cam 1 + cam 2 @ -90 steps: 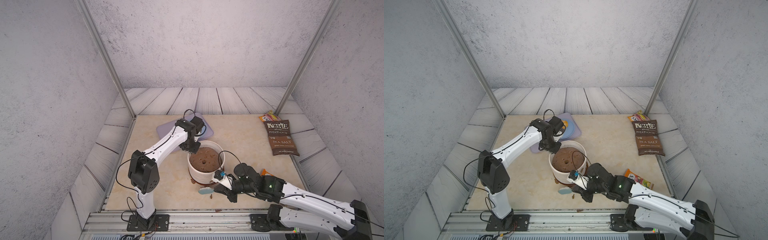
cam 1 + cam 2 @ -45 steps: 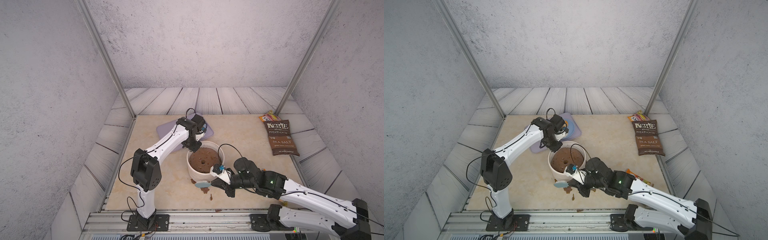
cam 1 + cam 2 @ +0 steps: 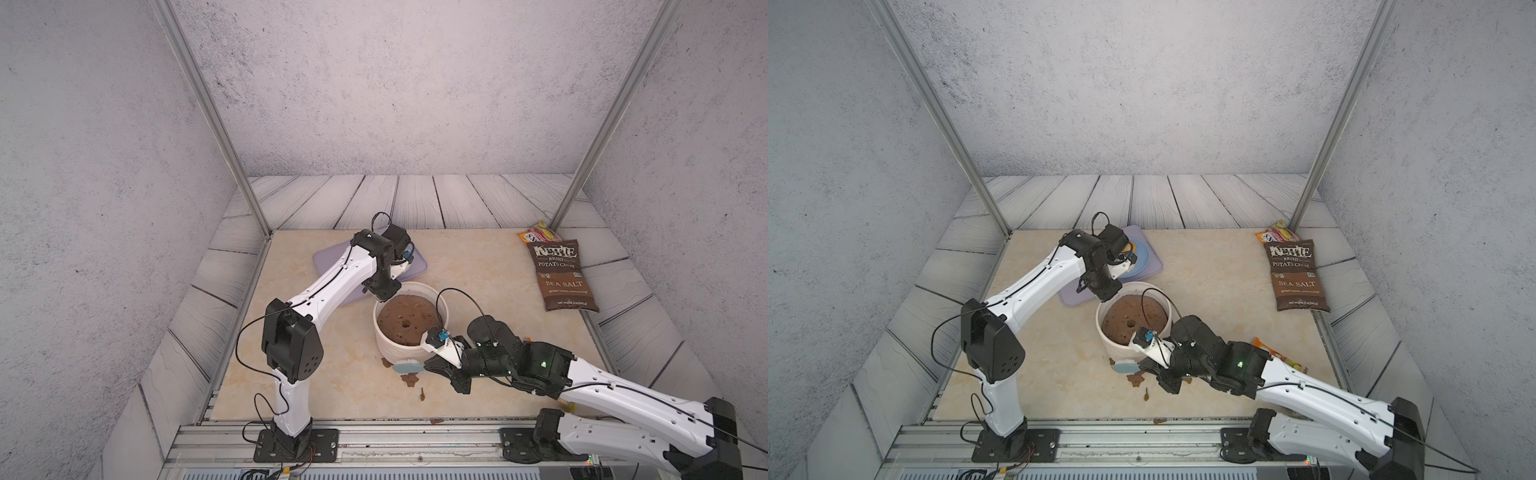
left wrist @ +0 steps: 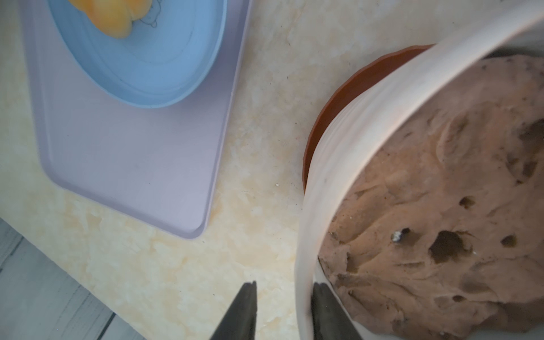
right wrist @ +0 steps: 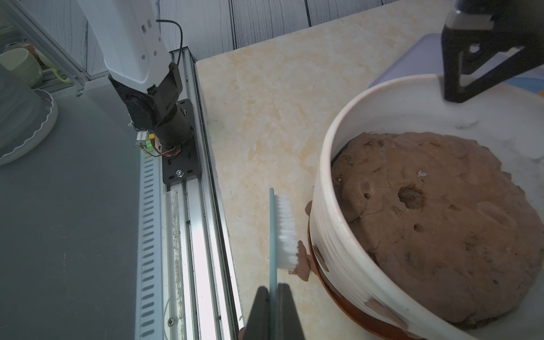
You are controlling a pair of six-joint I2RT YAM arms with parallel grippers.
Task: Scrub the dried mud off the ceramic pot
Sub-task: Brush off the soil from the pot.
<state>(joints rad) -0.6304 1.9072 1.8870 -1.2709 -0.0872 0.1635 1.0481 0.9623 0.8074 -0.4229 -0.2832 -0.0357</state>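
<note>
Scrubbing the low front wall looks to be the step in hand. The ceramic pot [image 3: 409, 338] stands on its rust-brown saucer [image 4: 347, 91] near the middle of the surface [image 3: 478, 270], slightly toward 6 o'clock, and is filled with brown soil [image 3: 397, 311]. The right gripper [image 5: 275, 287] has its fingers pressed together on the thin teal handle of a scrub brush [image 5: 284, 232]. The brush's white bristles face the pot's foot at about 6 o'clock and hover above a loose flake of dried mud [image 5: 303, 260] lying against the saucer's edge. More patches cling to the ribbed wall just above the saucer, and a few flakes lie on the surface toward 6 o'clock from the pot in both top views. The left gripper [image 4: 285, 284] sits at the rim's 11 o'clock. Its fingers are spread, one inside the wall and one outside, with a gap showing beside the outer one, so the pot is straddled, not clamped.

To do this well, I would close that left pinch on the rim before pressing, since sideways brush force could slide or tip the pot on its saucer. Then angle the brush so the bristle tips, not their flank, meet the wall. Work short strokes along the ribs, where mud likely lodges in the grooves. The handle is pinched edge-on and may twist under load, so pressure should stay modest. The patch toward 5 o'clock probably needs the wrist brought round.
</note>
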